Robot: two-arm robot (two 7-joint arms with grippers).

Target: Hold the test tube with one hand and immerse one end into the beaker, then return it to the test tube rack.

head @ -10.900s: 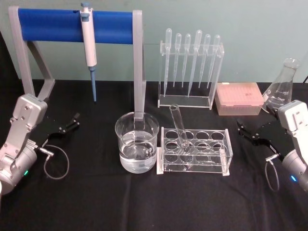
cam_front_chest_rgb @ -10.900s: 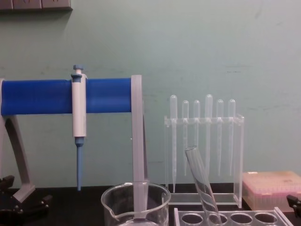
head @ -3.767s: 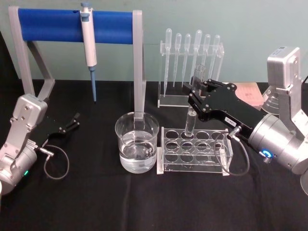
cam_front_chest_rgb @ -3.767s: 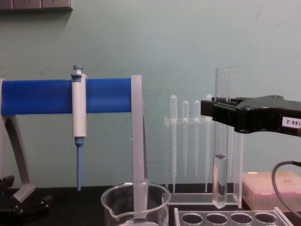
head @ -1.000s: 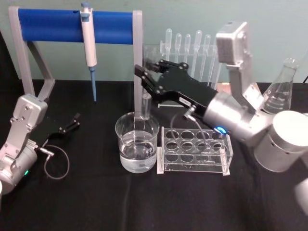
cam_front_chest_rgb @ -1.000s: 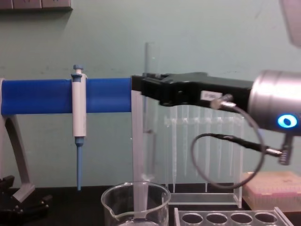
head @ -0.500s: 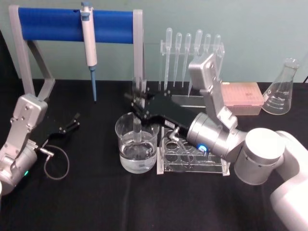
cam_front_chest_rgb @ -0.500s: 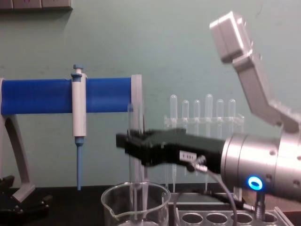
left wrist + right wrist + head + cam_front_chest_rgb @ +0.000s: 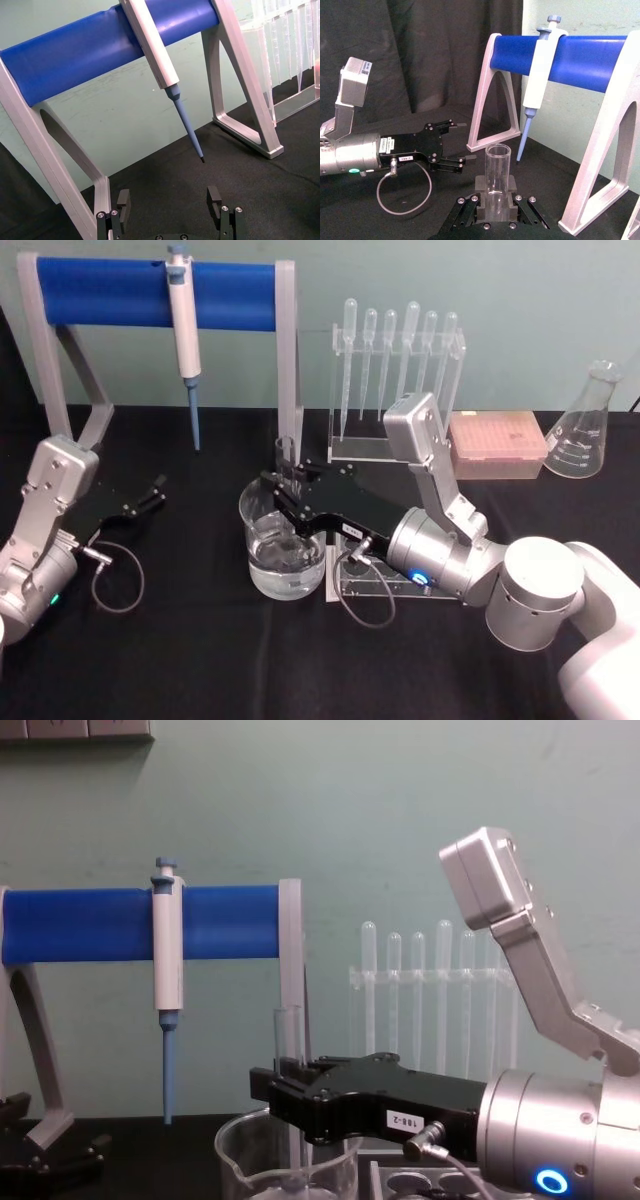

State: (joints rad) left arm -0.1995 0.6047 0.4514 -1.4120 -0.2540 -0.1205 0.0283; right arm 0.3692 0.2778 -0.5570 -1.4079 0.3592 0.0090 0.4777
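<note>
**A:** Which of your grippers has the test tube [image 9: 287,454]?

**B:** My right gripper [image 9: 285,490]. Its two black fingers are clamped on the glass partway down, one on each side. The tube stands upright, with its open rim above them.

**A:** And where is the tube?

**B:** Over the beaker [image 9: 255,530], inside its rim and towards the back. From my chest camera I see the rounded lower end hanging within the glass wall. I can't tell whether it reaches the water.

**A:** The test tube rack [image 9: 400,1183]?

**B:** On the table just beside the beaker, on its right. My right forearm stretches across above it.

**A:** And your other arm?

**B:** My left gripper [image 9: 152,494] rests low at the left of the black table [image 9: 200,660], well apart from the beaker. Its fingers are spread wide and it points towards the blue-barred stand.
</note>
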